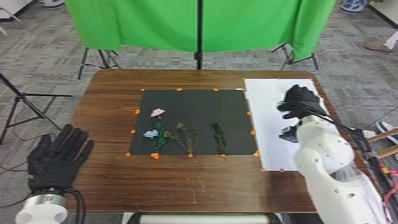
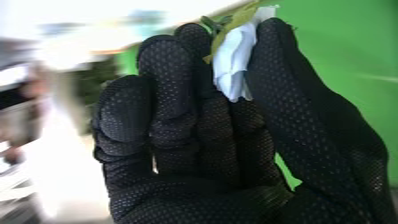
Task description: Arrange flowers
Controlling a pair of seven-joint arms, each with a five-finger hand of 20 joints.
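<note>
White sheet — right robot hand above, half-curled

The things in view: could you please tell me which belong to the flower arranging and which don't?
For the job: pink flower, blue flower, green sprigs, black sheet, pale flower in the right hand.

Just about: green cloth, tripod.

White arms have black cables and dotted black-gloved fingers.
</note>
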